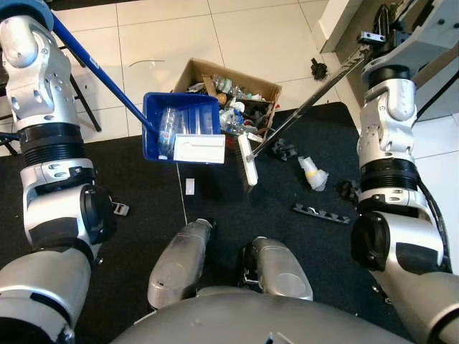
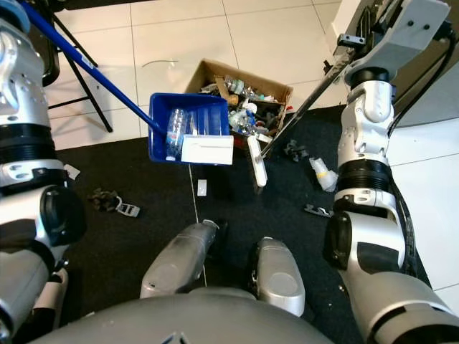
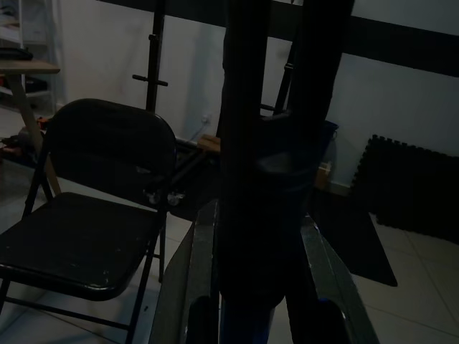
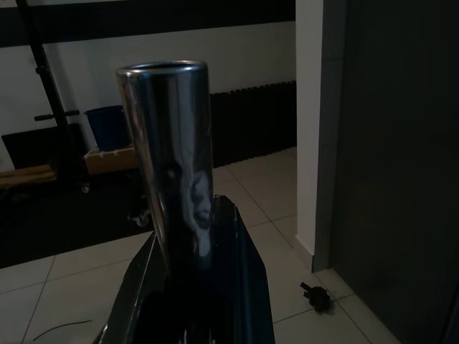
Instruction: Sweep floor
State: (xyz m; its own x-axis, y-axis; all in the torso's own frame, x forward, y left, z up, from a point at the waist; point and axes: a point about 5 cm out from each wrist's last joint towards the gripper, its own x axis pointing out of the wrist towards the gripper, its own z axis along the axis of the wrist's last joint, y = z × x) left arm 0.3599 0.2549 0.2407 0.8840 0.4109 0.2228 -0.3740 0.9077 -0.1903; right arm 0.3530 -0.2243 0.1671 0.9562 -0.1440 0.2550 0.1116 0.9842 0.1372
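A blue dustpan [image 1: 192, 115] on a long blue handle [image 1: 100, 75] sits at the black mat's far edge, beside a cardboard box. Inside it lie a clear plastic bottle [image 1: 166, 129] and a flat white carton [image 1: 199, 149]. My left gripper [image 3: 262, 315] is shut on the handle's upper end at the top left. The broom's metal handle [image 1: 315, 97] slants down from my right gripper [image 1: 373, 36], which is shut on it; the white broom head [image 1: 247, 161] rests on the mat just right of the dustpan. The tube's end [image 4: 168, 143] shows in the right wrist view.
The cardboard box [image 1: 204, 72] holds several pieces of rubbish. On the mat lie a crumpled plastic cup [image 1: 313, 172], a black strip [image 1: 320, 213], a dark lump [image 1: 283, 149], a white tag [image 1: 189, 186] and a clip [image 1: 119, 208]. A folding chair [image 3: 93, 215] stands at left, a cabinet [image 1: 337, 21] at right.
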